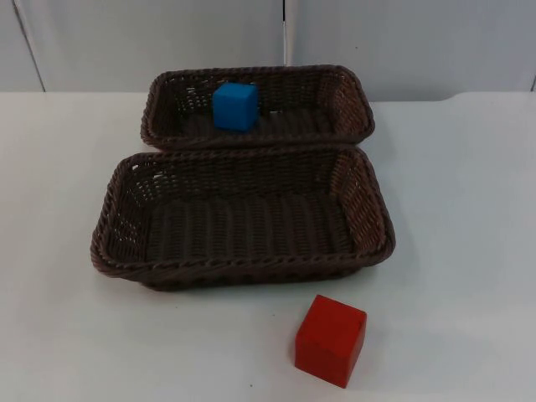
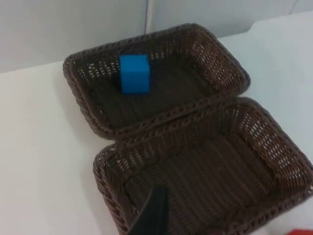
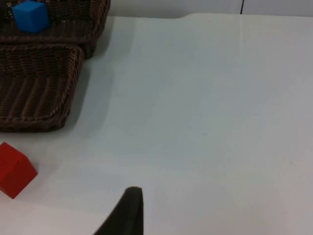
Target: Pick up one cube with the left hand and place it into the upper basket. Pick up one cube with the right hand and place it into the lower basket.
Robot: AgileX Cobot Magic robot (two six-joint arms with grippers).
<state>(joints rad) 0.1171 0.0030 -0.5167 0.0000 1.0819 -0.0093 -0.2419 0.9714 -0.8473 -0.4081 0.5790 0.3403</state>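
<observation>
Blue cube (image 1: 235, 105) sitting inside upper basket (image 1: 347, 105), toward its left end, upright; left-hand half of task looking done. Red cube (image 1: 330, 340) sitting on white table (image 1: 469, 209), outside and in front of lower basket (image 1: 373, 213), off its right-front corner, apart from the rim; lower basket (image 2: 288, 171) holding nothing; right-hand half looking still to do. Upper basket lying just behind lower basket, rims touching or nearly so. Left gripper (image 2: 151, 215) hanging above lower basket's near-left rim, carrying nothing visible; open or closed: cannot tell, one fingertip showing. Right gripper (image 3: 124, 213) hanging over bare table well to the right of lower basket (image 3: 44, 83), red cube (image 3: 14, 169) off to its side, nothing visible in the claw; jaw state: cannot tell. Remaining, as judged: reaching red cube with right gripper, grasping, lifting over rim, releasing inside lower basket.
</observation>
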